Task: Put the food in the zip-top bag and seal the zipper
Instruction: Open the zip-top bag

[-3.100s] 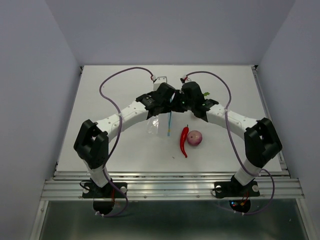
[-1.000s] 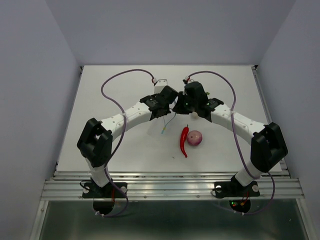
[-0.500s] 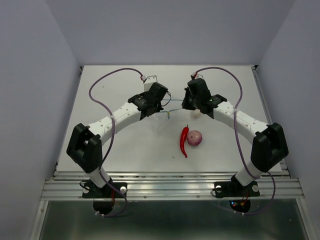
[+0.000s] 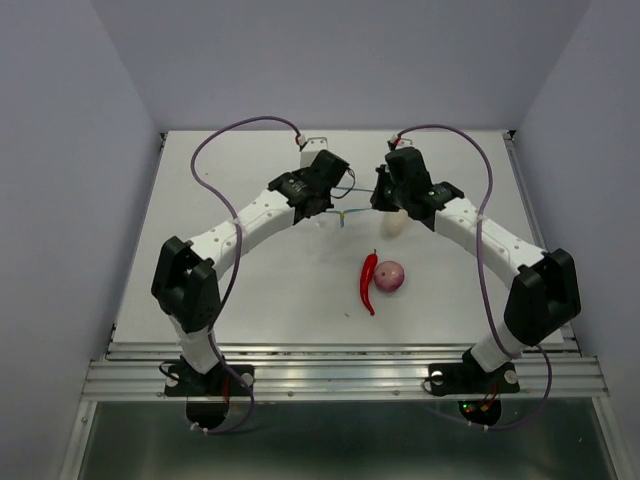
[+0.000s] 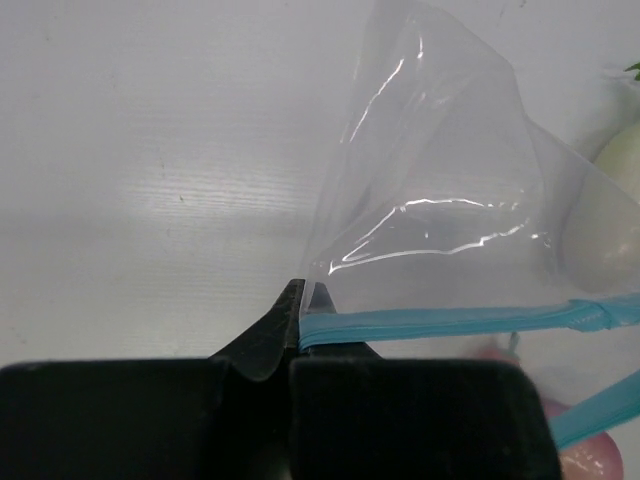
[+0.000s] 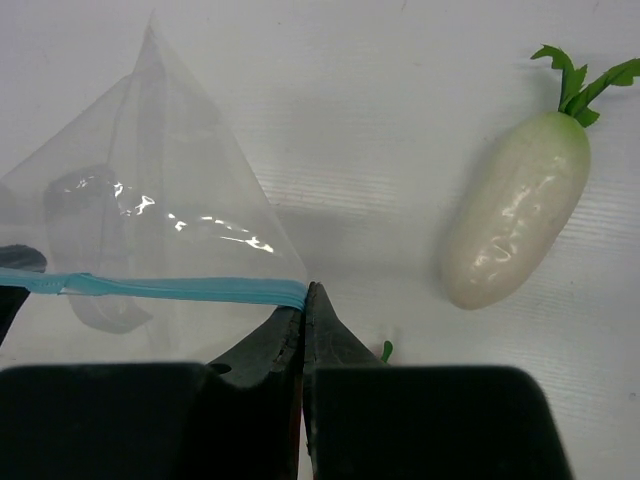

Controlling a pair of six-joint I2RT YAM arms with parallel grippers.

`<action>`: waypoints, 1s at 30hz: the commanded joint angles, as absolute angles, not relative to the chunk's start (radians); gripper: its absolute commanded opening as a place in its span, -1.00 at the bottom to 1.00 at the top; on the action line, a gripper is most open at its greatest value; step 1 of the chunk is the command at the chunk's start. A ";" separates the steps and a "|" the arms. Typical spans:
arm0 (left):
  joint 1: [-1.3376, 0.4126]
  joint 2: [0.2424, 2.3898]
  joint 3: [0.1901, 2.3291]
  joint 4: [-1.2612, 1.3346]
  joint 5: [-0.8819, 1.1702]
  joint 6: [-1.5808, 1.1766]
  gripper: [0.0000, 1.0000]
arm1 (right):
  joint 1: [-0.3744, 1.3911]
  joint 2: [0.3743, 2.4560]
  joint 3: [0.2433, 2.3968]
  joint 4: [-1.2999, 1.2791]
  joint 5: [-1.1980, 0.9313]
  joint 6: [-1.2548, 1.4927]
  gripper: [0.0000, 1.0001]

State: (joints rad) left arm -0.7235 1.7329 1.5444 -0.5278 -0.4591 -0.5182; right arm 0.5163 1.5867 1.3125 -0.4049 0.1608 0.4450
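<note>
two sets of fingers are closed on the same thing: the left fingers (image 5: 298, 305) pinch one end of the zipper (image 5: 440, 322) and the right fingers (image 6: 305, 300) pinch the other end, so the blue strip runs taut between the arms over the far middle of the desk (image 4: 230, 270). below it the bag (image 6: 170, 210) hangs as clear, creased film, with no food inside that i can see. in the left wrist view a second blue strip shows lower down, apart from the pinched one, so the mouth looks parted rather than sealed. the radish (image 6: 515, 225) lies on the desk just beside the bag, under the right arm, leaves pointing away. the chili (image 4: 368, 283) and onion (image 4: 391, 276) lie side by side nearer the arm bases, apart from the bag. the bag should handle as very light, limp and slippery; the film will fold and cling if taken anywhere but the zipper, which is the firmer part and the sensible hold, near its ends as now. the radish looks smooth and rounded, likely to slip or roll, so across its middle is the safest hold; the onion will roll, and the thin chili wants a hold at mid-length.
</note>
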 commanded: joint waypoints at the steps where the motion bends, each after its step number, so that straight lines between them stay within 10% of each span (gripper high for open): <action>1: -0.709 1.792 1.644 -0.800 -0.727 -0.587 -1.00 | 0.466 1.526 1.318 -0.468 0.267 0.399 -0.99; 8: -0.741 1.939 1.720 -1.124 -0.970 -0.770 -1.00 | 0.466 1.491 1.342 -0.528 0.356 0.400 -0.99; 30: -0.746 1.716 1.542 -0.561 -0.483 -0.468 -1.00 | 0.466 1.491 1.275 -0.367 -0.054 0.403 -0.67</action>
